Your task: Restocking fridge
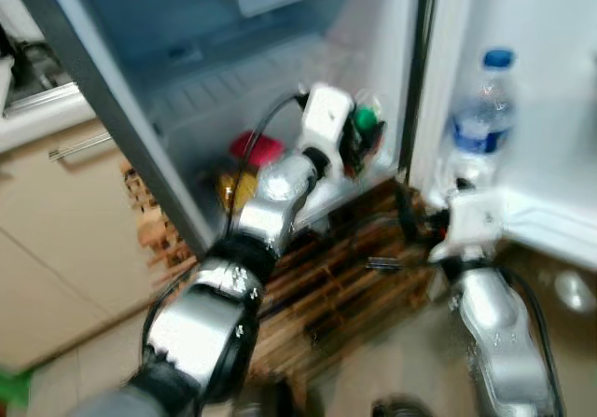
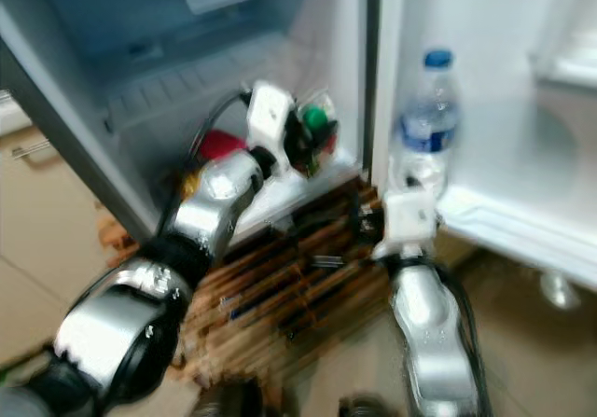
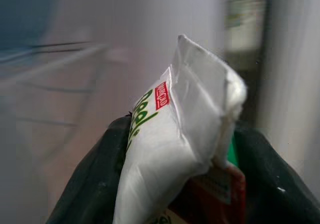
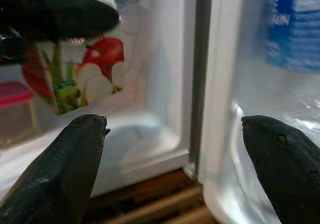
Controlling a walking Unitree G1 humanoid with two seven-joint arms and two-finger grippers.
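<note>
My left gripper point(image 1: 364, 142) reaches into the open fridge point(image 1: 215, 90) low on its right side and is shut on a juice carton point(image 3: 175, 144), white with green lettering, red fruit pictures and a green cap point(image 1: 367, 118). The carton point(image 4: 75, 78) hangs just above the fridge's bottom shelf. My right gripper point(image 4: 175, 149) stands open and empty by the foot of the fridge, between the compartment and the door. A water bottle point(image 1: 483, 118) with a blue cap stands in the door shelf point(image 1: 550, 226).
A red-lidded container point(image 1: 256, 148) and a yellow item point(image 1: 238, 188) sit low inside the fridge. Wooden slatted flooring point(image 1: 345, 286) lies before it. A beige cabinet point(image 1: 56, 221) with a metal handle stands at the left. The head views are motion-blurred.
</note>
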